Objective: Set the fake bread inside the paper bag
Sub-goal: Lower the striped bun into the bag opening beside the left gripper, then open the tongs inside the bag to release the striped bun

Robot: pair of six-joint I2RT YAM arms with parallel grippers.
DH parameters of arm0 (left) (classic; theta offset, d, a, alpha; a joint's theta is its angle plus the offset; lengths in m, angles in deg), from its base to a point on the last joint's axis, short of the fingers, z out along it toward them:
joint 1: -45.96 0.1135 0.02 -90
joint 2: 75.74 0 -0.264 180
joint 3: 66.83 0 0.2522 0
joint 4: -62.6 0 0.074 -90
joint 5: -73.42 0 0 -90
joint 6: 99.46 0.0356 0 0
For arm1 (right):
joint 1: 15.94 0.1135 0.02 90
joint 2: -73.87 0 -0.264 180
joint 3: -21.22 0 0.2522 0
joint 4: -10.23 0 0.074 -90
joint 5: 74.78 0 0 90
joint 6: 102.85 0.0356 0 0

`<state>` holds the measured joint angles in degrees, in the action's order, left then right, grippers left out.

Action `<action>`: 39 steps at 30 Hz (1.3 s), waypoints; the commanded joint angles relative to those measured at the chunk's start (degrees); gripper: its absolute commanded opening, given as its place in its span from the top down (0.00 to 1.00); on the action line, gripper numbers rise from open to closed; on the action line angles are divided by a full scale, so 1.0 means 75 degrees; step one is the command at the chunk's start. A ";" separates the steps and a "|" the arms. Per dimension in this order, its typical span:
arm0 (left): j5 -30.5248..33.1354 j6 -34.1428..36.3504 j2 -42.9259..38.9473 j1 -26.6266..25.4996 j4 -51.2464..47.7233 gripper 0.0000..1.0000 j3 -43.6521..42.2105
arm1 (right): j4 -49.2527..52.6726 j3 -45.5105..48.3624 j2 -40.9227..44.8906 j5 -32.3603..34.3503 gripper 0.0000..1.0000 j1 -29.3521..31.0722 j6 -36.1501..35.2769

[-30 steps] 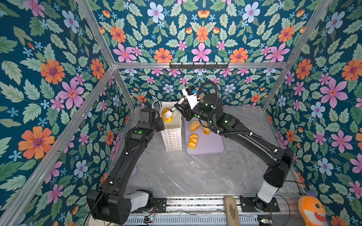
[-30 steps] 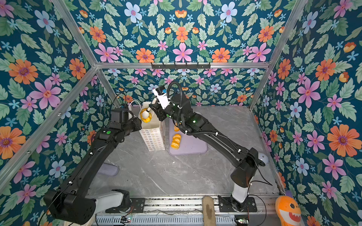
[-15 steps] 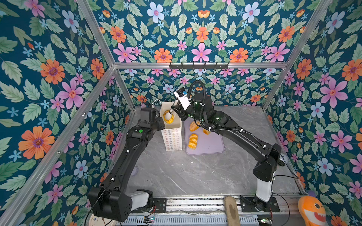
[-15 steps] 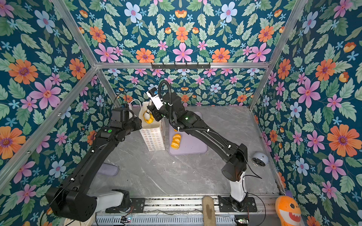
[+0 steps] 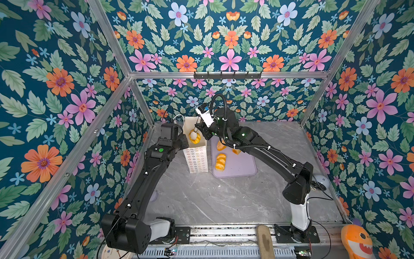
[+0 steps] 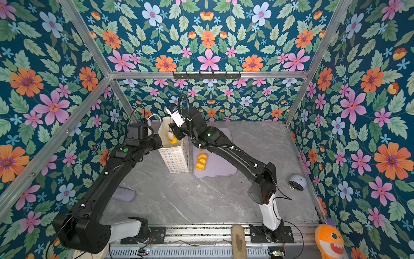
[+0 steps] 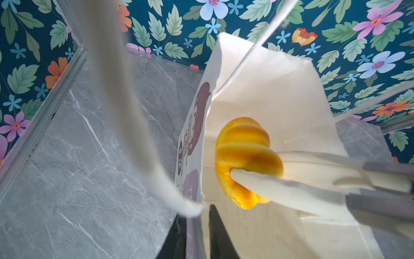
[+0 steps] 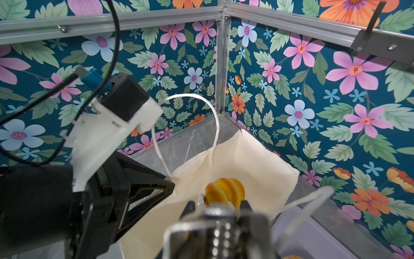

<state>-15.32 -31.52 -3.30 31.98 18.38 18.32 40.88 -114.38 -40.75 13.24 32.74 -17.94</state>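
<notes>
the right gripper (image 7: 257, 167) holds tongs clamped on a striped round glossy golden-orange toy bun (image 7: 242, 143), one white tip (image 7: 264, 186) pressed into the bun's side and the other behind it. the bun hangs inside the open mouth of the tall white paper bag (image 5: 196, 159) with rows of small coloured rings on its front. in the left wrist view the bun sits below the bag's rim and close to the far inner wall.

the bag stands upright on the grey marble-look table (image 5: 212, 201), just beside a flat lilac mat (image 5: 244, 166). the left gripper (image 5: 182, 140) is at the bag's left wall. its jaws are nearly together, with the paper rim between them, so it has hold of the bag's edge.

on the mat lies a ridged long golden-orange toy loaf (image 5: 220, 162). two more golden-orange toy breads (image 5: 221, 146) (image 5: 236, 151) lie partly hidden under the right arm.
</notes>
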 commanded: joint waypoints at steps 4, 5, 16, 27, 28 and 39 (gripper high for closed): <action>-0.0156 0.0024 -0.0053 0.0005 0.0088 0.88 0.0004 | -0.0095 -0.0171 -0.0194 0.0056 0.69 0.0023 -0.0078; -0.0156 0.0021 -0.0082 0.0002 0.0088 0.89 0.0003 | -0.0056 -0.0210 -0.0242 0.0063 0.69 0.0016 -0.0084; -0.0203 0.0013 -0.0117 0.0003 0.0088 0.92 -0.0011 | 0.0385 -0.0684 -0.0766 0.0062 0.68 0.0018 -0.0044; -0.0224 0.0024 -0.0202 0.0000 0.0065 0.93 -0.0072 | 0.0801 -0.0983 -0.1249 -0.0062 0.68 0.0018 0.0099; -0.0226 0.0035 -0.0202 0.0002 0.0065 0.93 -0.0085 | 0.0818 -0.0978 -0.1273 -0.0057 0.68 0.0017 0.0103; -0.0263 0.0059 -0.0191 0.0006 0.0088 0.93 -0.0125 | 0.0819 -0.0808 -0.1404 -0.0020 0.66 0.0024 0.0151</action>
<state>-17.05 -31.52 -4.61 32.03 18.38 17.58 48.33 -120.61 -51.22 12.80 32.74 -17.26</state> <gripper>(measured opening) 0.068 0.336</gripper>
